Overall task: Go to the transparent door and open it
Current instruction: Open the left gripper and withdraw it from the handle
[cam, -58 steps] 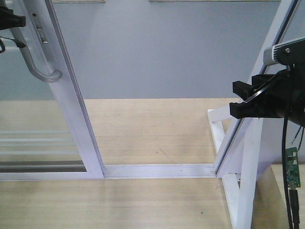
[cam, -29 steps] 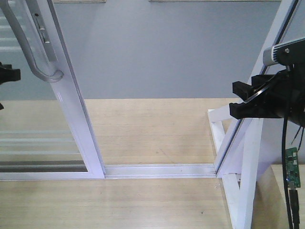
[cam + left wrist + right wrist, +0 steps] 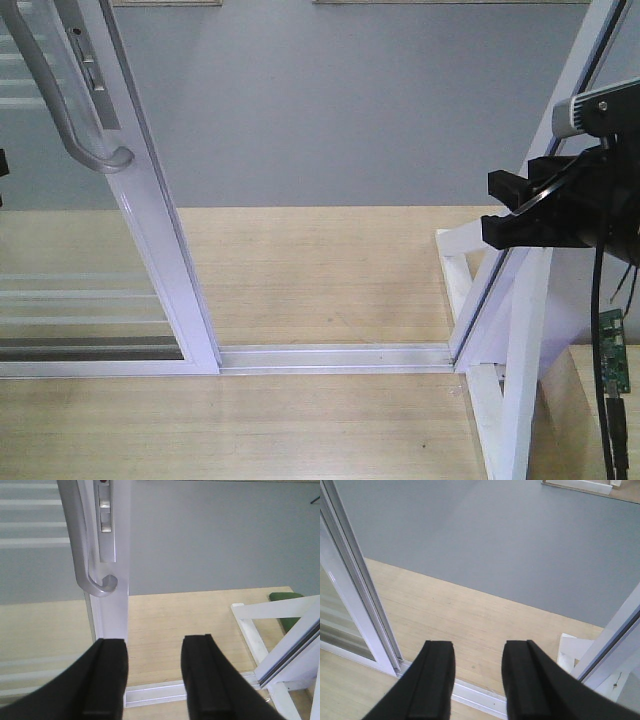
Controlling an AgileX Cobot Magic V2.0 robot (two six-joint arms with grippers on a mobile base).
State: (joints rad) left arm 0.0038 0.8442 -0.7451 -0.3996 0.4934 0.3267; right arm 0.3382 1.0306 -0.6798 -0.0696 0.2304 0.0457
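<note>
Transparent door (image 3: 150, 230): tall clear-glass sliding panel in a glossy white frame, standing at the left of the front view with thin horizontal white bars across the glass. Long curved grey bar handle (image 3: 75, 100) mounted on the frame's edge, its lower end hooking back toward the frame; a narrow metal lock plate (image 3: 106, 520) sits just beside it.

Left gripper (image 3: 154, 680): two black fingers (image 3: 107, 680) spread apart, nothing between them. In the left wrist view the door frame and handle lie ahead and above the left finger; no contact with either. Only a dark sliver of this arm shows at the left edge of the front view.

Right gripper (image 3: 477, 680): black fingers spread, empty, held at the right side of the opening, well apart from the door.

Surroundings: white floor track (image 3: 335, 357) running from the door's foot across the opening to a slanted white-framed glass panel (image 3: 520, 260) on the right; pale wood-grain floor (image 3: 320, 270); grey floor area (image 3: 350, 100) beyond it. A white braced support (image 3: 510, 400) stands by the right panel. A green circuit board (image 3: 612, 350) with cable hangs below the right arm.
</note>
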